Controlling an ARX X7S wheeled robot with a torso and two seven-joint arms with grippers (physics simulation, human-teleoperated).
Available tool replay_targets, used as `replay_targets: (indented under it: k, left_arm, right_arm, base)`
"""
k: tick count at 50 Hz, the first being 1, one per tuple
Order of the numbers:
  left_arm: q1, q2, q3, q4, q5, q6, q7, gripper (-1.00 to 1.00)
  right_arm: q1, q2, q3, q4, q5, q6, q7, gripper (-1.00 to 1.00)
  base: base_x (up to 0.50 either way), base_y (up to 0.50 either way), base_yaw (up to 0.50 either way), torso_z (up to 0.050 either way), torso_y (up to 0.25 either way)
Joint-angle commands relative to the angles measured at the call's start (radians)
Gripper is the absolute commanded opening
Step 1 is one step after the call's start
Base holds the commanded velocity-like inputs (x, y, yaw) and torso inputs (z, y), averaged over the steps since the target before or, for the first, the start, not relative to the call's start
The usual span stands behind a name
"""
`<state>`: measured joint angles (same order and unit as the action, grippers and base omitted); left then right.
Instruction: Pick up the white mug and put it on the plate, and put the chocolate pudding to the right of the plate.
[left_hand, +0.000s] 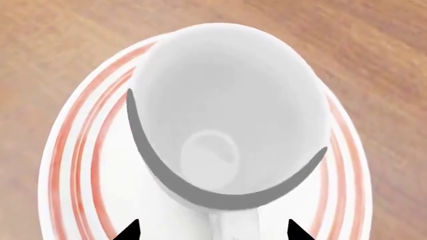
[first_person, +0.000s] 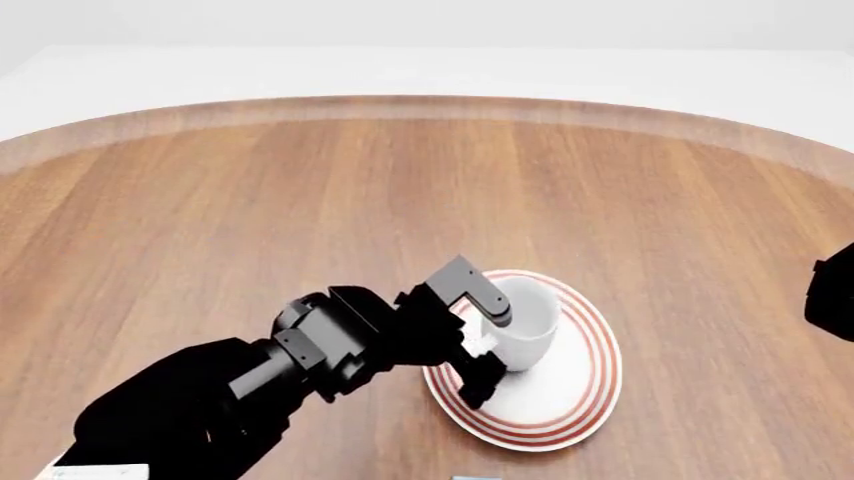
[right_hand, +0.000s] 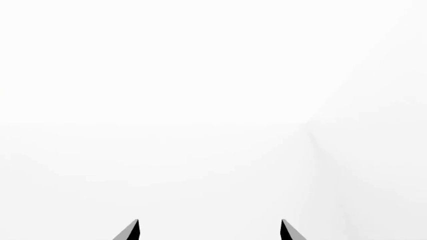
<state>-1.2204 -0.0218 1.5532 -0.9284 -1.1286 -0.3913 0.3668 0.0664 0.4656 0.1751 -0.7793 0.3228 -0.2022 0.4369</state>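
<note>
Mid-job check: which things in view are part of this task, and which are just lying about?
Task things:
white mug, on the plate
plate
left gripper, fingers apart either side of the mug's handle

Not part of it:
wooden table

The chocolate pudding cannot be made out in any view.

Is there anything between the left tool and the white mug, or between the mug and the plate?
Nothing visible. The left tool is already at the white mug, its fingertips flanking the handle side, and the mug sits directly on the plate, with no other object between them.
</note>
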Motion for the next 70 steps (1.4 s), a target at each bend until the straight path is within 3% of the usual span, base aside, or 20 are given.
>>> replay_targets:
  k: [1, 6, 18, 70]
  left_arm:
    - [-0.004, -0.002, -0.012, 0.040, 0.028, -0.021, -0.009, 1.00]
    - [-0.020, -0.066, -0.021, 0.172, 0.007, -0.056, -0.072, 1.00]
    - [-0.051, -0.129, -0.033, 0.293, -0.008, -0.085, -0.125, 1.00]
    - [-0.141, -0.348, -0.096, 0.732, -0.077, -0.138, -0.260, 1.00]
  right_arm:
    - [0.001, -0.017, 0.022, -0.003, -0.021, -0.001, -0.020, 1.00]
    - [0.002, -0.018, 0.012, -0.007, -0.029, 0.001, -0.020, 1.00]
    - [0.000, -0.019, 0.002, -0.004, -0.033, -0.001, -0.021, 1.00]
    - [0.005, -0.010, -0.021, -0.017, -0.040, 0.011, -0.011, 1.00]
  base:
    - [0.00, 0.00, 0.00, 0.000, 0.000]
    - [0.00, 0.00, 0.00, 0.000, 0.000]
    - [0.00, 0.00, 0.00, 0.000, 0.000]
    - [0.00, 0.00, 0.00, 0.000, 0.000]
